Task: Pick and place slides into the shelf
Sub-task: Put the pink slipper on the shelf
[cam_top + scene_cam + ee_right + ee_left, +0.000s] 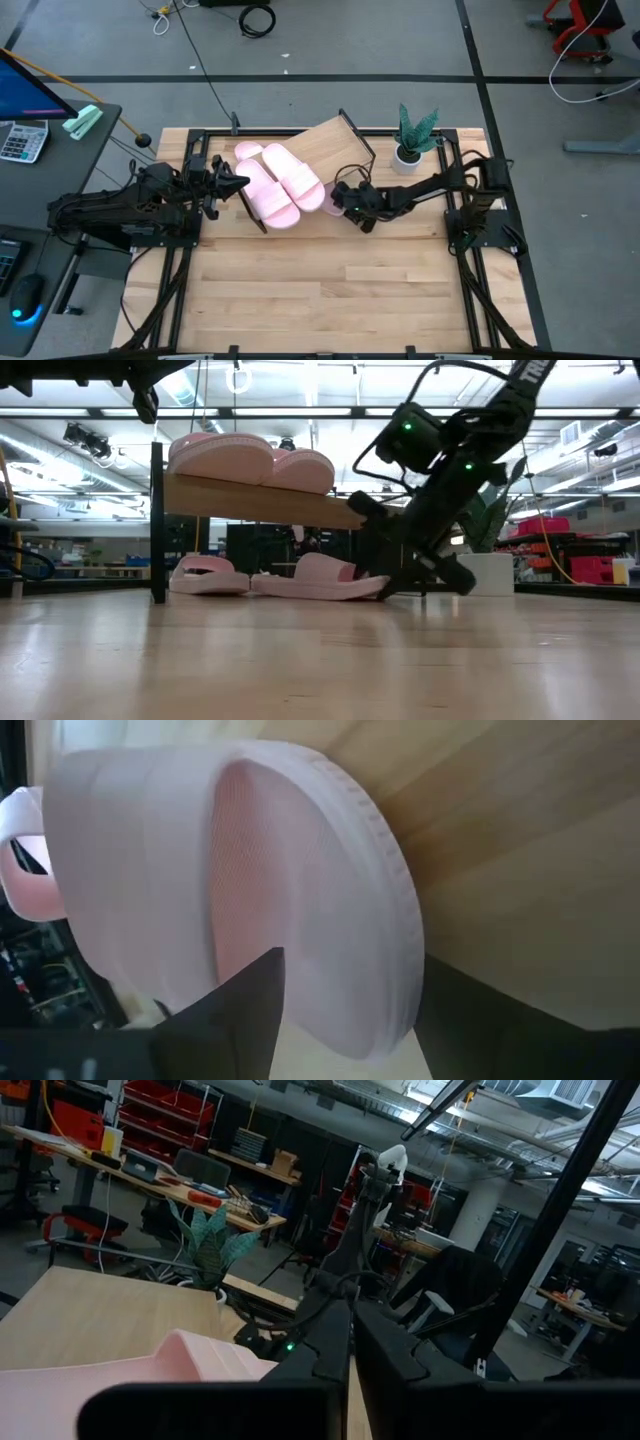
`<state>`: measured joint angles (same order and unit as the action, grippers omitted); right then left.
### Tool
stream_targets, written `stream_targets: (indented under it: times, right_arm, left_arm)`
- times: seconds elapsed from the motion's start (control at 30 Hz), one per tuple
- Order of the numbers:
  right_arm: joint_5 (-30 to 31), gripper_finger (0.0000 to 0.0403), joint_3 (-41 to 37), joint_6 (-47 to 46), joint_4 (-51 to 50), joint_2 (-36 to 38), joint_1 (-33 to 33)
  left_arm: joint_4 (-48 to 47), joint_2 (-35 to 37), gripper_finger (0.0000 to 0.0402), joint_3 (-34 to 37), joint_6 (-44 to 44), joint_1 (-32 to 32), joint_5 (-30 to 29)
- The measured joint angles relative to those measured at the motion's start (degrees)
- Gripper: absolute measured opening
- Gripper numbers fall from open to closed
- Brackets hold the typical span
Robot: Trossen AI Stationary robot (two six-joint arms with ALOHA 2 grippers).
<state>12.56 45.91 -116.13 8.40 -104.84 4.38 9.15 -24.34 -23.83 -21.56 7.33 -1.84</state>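
Left claw (240, 183) hovered clenched, empty, beside the shelf (335, 140), where two slides (280, 183) rested. The low view revealed two more slides (318, 576) on the surface (320, 660) beneath. Right claw (340, 197) was closing on one there.

In the high view, the two slides on the table are mostly covered by the shelf (325, 140) and the right arm; only a pink end is seen past the shelf's left end and a pink sliver beside the right gripper (347, 205). Its fingers are not yet closed. In the right wrist view, a slide (250, 890) is seen so close that its far end is hidden. The left gripper's (238, 182) fingertips are seen together in the middle of its wrist view.
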Motion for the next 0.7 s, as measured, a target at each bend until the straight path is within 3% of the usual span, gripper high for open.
stream_targets:
  times: [0.13,0.33,0.7]
  right_arm:
    - [0.0,0.0179,2.0,1.2,-0.5,-1.8,0.0]
    - [1.2,0.0039,2.7,4.6,-6.6,0.5,-0.3]
    - [-0.3,0.0034,2.4,10.3,-35.7,17.1,-6.0]
  left_arm:
    - [0.0,0.0,0.0026,0.0,-0.3,0.0,0.0]
    - [0.0,0.0,0.0011,0.0,-0.3,0.0,0.0]
    - [0.0,0.0,0.0024,0.0,0.1,0.0,0.0]
